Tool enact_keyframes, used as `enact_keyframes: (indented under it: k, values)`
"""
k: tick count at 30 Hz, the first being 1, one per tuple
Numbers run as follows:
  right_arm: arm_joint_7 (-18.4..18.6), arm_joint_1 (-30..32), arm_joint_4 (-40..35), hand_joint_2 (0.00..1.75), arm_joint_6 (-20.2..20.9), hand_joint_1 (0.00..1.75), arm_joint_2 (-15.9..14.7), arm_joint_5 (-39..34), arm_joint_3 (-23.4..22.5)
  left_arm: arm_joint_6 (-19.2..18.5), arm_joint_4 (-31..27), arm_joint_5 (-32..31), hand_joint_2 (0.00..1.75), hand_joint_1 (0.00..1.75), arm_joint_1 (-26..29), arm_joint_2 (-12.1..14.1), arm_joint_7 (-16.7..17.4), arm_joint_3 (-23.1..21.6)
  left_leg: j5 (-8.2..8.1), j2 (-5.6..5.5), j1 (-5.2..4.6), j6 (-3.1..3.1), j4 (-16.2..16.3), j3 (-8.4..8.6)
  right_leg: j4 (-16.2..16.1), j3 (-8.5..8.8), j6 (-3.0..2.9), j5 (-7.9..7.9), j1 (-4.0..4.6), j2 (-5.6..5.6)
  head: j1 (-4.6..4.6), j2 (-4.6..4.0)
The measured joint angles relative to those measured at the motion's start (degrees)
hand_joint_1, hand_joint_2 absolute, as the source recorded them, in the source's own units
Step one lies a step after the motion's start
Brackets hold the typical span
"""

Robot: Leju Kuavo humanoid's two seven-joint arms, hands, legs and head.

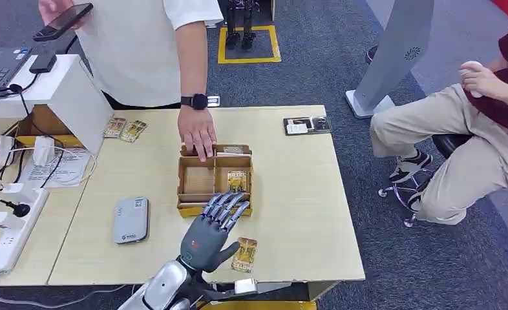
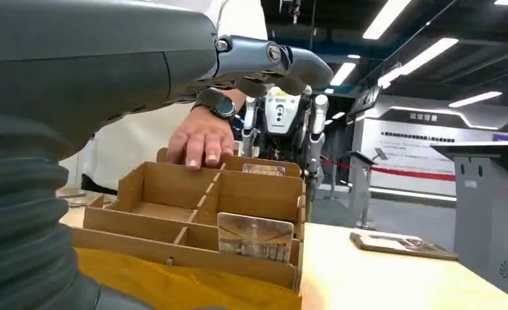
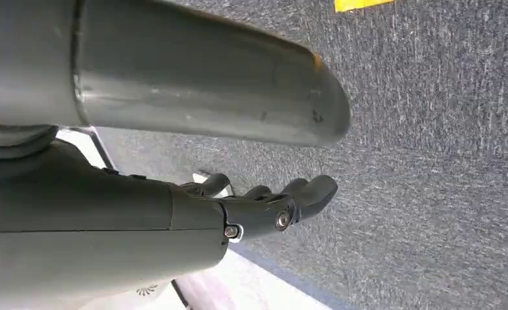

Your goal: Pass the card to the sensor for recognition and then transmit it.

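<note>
- A brown and gold patterned card (image 1: 238,180) stands upright in the front right compartment of an open-topped wooden box with dividers (image 1: 198,181), which sits near the middle of the pale wooden table (image 1: 290,194); in the left wrist view the same card (image 2: 255,237) leans against the box's (image 2: 174,213) front wall.
- A second card of the same kind (image 1: 244,254) lies flat on the table near its front edge, just beside the thumb of the left hand (image 1: 211,231).
- The left hand hovers over the box's front edge with its fingers (image 1: 229,208) stretched out and slightly apart, holding nothing.
- The right hand (image 3: 264,210) hangs over grey carpet, its dark fingers stretched out with nothing in them that can be seen.
- A person's hand (image 1: 197,132), with a dark watch at the wrist, rests on the back wall of the box; the fingers touch the far rim in the left wrist view (image 2: 203,137).
- A flat grey rectangular sensor device (image 1: 131,219) lies on the table to the left of the box, apart from it.
- Two more patterned cards (image 1: 125,128) lie near the table's far left edge, and a dark tray holding cards (image 1: 307,124) sits at the far right.
- A white power strip (image 1: 13,226) with plugged-in adapters runs along the left side.
- A seated person in beige trousers (image 1: 445,148) is to the right of the table.
</note>
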Motion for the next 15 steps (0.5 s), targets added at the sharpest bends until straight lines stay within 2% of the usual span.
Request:
enact_keyframes:
  k: [8, 15]
  values:
    - [0.1, 0.0, 0.0, 0.0, 0.0, 0.0, 0.0, 0.0, 0.0, 0.0, 0.7, -0.6, 1.75, 0.0, -0.8, -0.9, 3.9, 0.0, 0.0, 0.0, 0.0, 0.0, 0.0, 0.0, 0.0, 0.0, 0.0, 0.0, 0.0, 0.0, 0.0, 0.0]
    - [0.2, 0.0, 0.0, 0.0, 0.0, 0.0, 0.0, 0.3, 0.0, -3.0, 2.4, -2.6, 1.75, 0.0, -2.3, -3.0, 7.6, 0.0, 0.0, -0.01, 0.0, 0.0, 0.0, 0.0, 0.0, 0.0, 0.0, 0.0, 0.0, -0.01, 0.02, 0.0]
